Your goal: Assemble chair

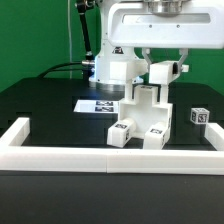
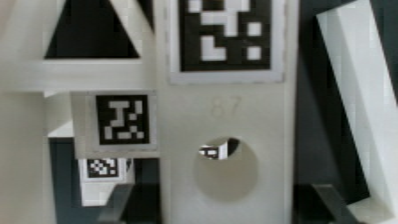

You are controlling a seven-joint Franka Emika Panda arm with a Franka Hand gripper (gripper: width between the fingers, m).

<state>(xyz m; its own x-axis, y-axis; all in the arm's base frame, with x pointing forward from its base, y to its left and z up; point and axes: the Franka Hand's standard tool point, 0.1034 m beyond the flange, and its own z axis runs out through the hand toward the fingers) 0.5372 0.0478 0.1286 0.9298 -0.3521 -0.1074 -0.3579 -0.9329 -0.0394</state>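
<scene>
We see the partly built chair [image 1: 140, 112] standing just beyond the middle of the low white wall [image 1: 60, 155], with the gripper [image 1: 165, 68] pinched on its top piece.

The jaws stand narrow, clamped from above on the chair's uppermost white block. In the wrist view we look close onto a white slab [image 2: 222, 100] of the chair, with a marker tag [image 2: 226, 35] and a round hole [image 2: 228, 165]. Farther beyond the wall, toward the exterior view's left, the marker board [image 1: 100, 103] lies flat on the black table [image 1: 40, 100]. Near the wall's end at the exterior view's right sits a small tagged cube [image 1: 198, 117].
</scene>
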